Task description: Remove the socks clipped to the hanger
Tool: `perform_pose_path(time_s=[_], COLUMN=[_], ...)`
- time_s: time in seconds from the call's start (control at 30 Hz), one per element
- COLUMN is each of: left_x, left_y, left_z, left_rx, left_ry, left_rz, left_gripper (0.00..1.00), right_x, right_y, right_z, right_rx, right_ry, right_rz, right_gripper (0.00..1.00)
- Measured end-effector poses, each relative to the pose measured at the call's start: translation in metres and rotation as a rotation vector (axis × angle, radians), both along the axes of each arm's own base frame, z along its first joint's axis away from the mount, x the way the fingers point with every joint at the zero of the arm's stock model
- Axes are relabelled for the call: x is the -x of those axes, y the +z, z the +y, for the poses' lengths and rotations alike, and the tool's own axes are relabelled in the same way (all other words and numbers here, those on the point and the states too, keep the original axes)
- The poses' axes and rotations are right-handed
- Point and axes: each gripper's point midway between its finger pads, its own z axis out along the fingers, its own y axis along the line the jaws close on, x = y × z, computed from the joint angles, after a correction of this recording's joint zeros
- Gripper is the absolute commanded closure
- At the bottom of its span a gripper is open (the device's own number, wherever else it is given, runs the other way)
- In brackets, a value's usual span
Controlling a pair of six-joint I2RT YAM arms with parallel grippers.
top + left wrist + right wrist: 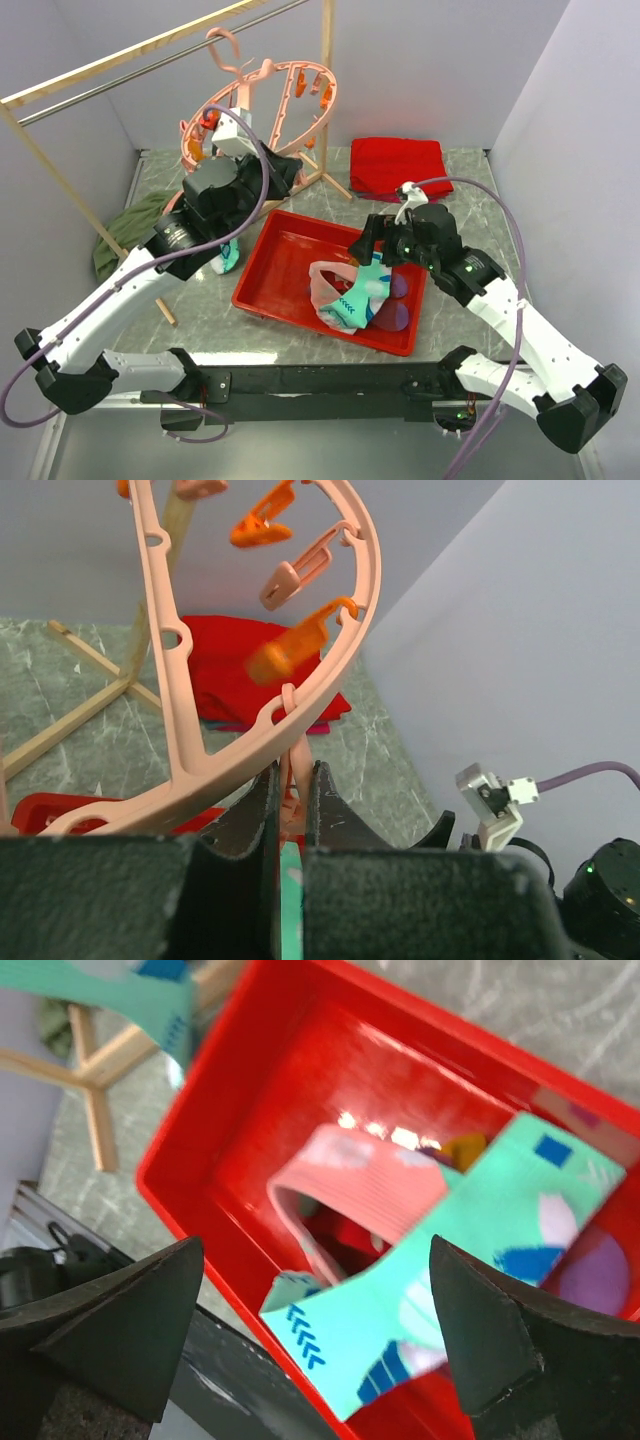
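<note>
Grey marbled tabletop [200,318], walled in white, shown from above and from both wrists. I use the red tray [262,262] at centre as the drop point. A heap of socks [350,295] lies in it, with a patterned teal one [480,1220] across a pink one [360,1175]. Right fingers [120,1330] are spread wide just over that heap with nothing between them, so no sock is held on this side. The pink hanger [372,575] hangs tilted from the wooden rack [327,40] at rear left, and the clips seen by the left wrist are bare except the one between the left fingers. Left fingers [245,830] are clamped together on one dangling pink clip [292,750] under the ring. A teal sock [228,255] shows just below it. I judge this grip is meant to squeeze the clip so that the sock comes free. The folded red cloth [398,165] behind the tray plays no part.
</note>
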Motion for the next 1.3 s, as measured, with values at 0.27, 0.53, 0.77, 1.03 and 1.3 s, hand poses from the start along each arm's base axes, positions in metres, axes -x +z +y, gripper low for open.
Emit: perform_pose_path(time_s=[0.27, 0.53, 0.77, 1.03, 1.3], left_x=[0.013, 0.042, 0.092, 0.151, 0.213], left_y=[0.006, 0.027, 0.055, 0.063, 0.07], left_z=[0.021, 0.048, 0.078, 0.134, 0.216], left_rx=[0.033, 0.096, 0.164, 0.246, 0.385], left_ry=[0.012, -0.006, -0.096, -0.114, -0.045], left_rz=[-0.01, -0.053, -0.115, -0.136, -0.185], left_gripper=[0.47, 0.29, 0.24, 0.23, 0.23], right_x=[0.005, 0.024, 0.036, 0.037, 0.006], right_y=[0.03, 0.044, 0.04, 0.017, 0.016], right_z=[0.029, 0.075, 0.11, 0.169, 0.234], right_rx=[-0.093, -0.153, -0.175, -0.123, -0.121], right_ry=[0.084, 0.197, 0.254, 0.304, 0.273], right_rz=[-0.104, -0.165, -0.202, -0.225, -0.365], right_gripper=[0.0, 0.0, 0.0, 0.0, 0.0])
